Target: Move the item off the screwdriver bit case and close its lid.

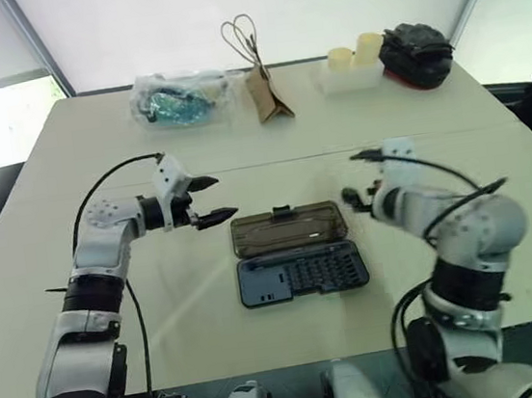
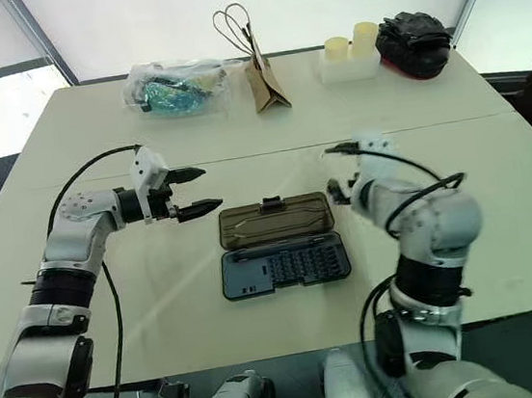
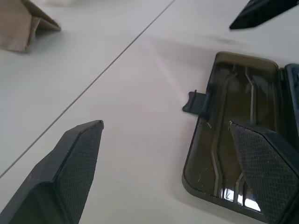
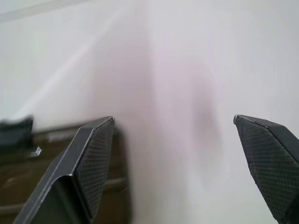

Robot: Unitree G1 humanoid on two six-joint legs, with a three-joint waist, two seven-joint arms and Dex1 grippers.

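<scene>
**Head views: case lies open between two spread tools**

Left eye view gives you the screwdriver bit case [image 1: 302, 275] lying open on the worktop [image 1: 99, 181], near the front edge and roughly centred between the two arms. Its dark tray of bits sits nearest the robot, and the lid [image 1: 288, 228] lies flat behind it, folded back on the hinge, with the small black latch tab on the far long edge. Nothing rests on the tray or the lid that you can make out.

Your left tool [image 1: 212, 200] hovers just beside the lid's left end, pointing toward it, with its two black fingers clearly apart and nothing between them. In the left wrist view one fingertip [image 3: 261, 158] overlaps the lid's near corner, though you cannot tell whether it touches.

Your right tool [image 4: 174, 123] stands off the lid's right end, above the worktop; in the right wrist view its fingers are spread wide with only bare worktop between them and the lid's brown edge off to one side.

Along the far side of the worktop you have a clear plastic bag [image 1: 179, 99] with something blue inside, a brown paper bag [image 1: 267, 92] with string handles, two pale yellow cylinders [image 1: 353, 54] on a white block, and a black bundle [image 1: 415, 54] at the right.
</scene>
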